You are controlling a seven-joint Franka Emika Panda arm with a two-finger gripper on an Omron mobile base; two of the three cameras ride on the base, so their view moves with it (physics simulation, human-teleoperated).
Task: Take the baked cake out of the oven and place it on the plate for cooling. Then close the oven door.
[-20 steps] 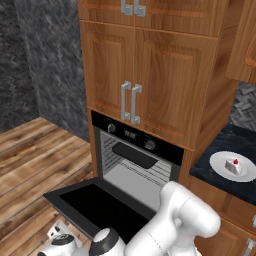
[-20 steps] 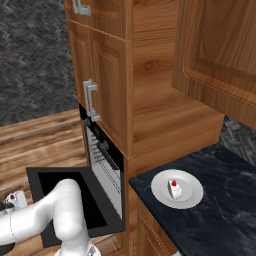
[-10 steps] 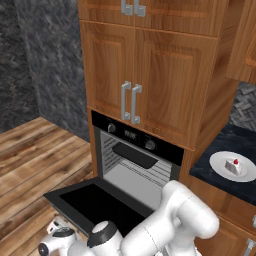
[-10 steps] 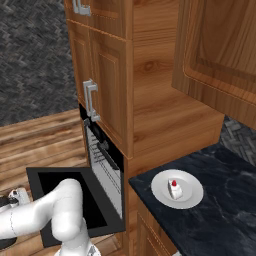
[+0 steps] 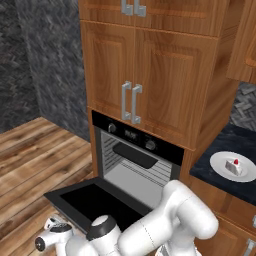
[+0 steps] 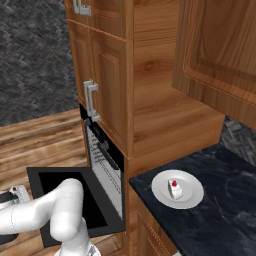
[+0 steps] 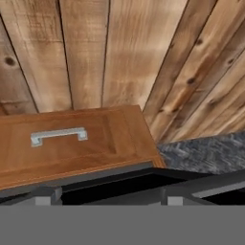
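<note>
With the baked cake (image 6: 174, 189) already sitting on the plate (image 6: 190, 197) at the lower right of the right base frame, on the dark counter (image 6: 225, 210) beside the oven (image 5: 135, 160), I judge the first half of the job done and the closing of the oven door (image 5: 95, 202) to be the step in hand. That door lies flat and open, a black panel at the lower centre of the left base frame, with the lit cavity and a flat black tray (image 5: 134, 155) on the rack above it. I am reaching low past its front edge: my wrist sits at the bottom left of that frame, and in the hand view I look along my fingers at a wooden drawer front (image 7: 72, 146) with a silver handle (image 7: 58, 136) in the left middle, plank flooring across the top and a black edge running along the bottom. My gripper (image 7: 107, 197) shows as two dark fingertips (image 7: 45, 195) standing apart at the bottom of that frame with nothing between them, so I would call it spread and holding nothing, though whether it is set around the door's edge I cannot tell. Next, I reckon, I must get under or against the door's front lip and swing it upward until it meets the control strip. No brand, label or readable writing appears anywhere; the small display on the oven is too blurred to read.
</note>
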